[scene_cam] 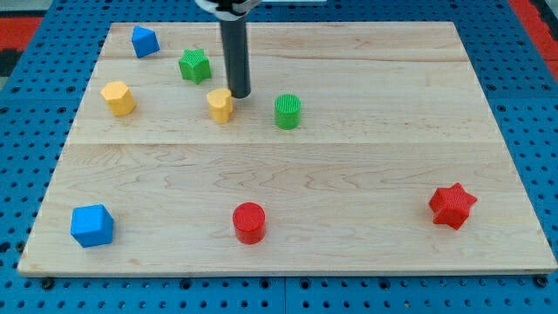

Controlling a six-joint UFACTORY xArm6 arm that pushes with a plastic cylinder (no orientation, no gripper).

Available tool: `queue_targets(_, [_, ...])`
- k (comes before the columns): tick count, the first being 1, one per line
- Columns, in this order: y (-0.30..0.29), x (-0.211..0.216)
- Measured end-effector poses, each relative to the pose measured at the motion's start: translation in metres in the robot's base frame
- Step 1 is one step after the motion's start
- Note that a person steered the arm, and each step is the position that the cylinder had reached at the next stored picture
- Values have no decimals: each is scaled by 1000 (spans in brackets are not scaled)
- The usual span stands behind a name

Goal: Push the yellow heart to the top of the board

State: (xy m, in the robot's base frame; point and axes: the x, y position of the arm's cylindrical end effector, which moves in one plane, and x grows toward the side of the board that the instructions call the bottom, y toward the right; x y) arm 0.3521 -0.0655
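Note:
The yellow heart (220,105) lies on the wooden board (366,148), left of centre in the upper half. My tip (240,94) is at the end of the dark rod, touching or almost touching the heart's upper right edge. A green star (194,65) sits up and to the left of the heart. A green cylinder (288,112) stands just to the right of the tip and the heart.
A yellow hexagonal block (118,98) is at the left. A blue block (144,41) is at the top left. A blue cube (92,225) sits at the bottom left, a red cylinder (249,221) at the bottom centre, a red star (452,206) at the lower right.

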Motion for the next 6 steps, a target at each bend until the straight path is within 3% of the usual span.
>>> queue_targets(1, [21,-20])
queue_targets(2, [-24,-47])
queue_targets(3, [-111,-6])
queue_targets(4, [-117,37])
queue_targets(5, [-73,65])
queue_targets(6, [-42,60])
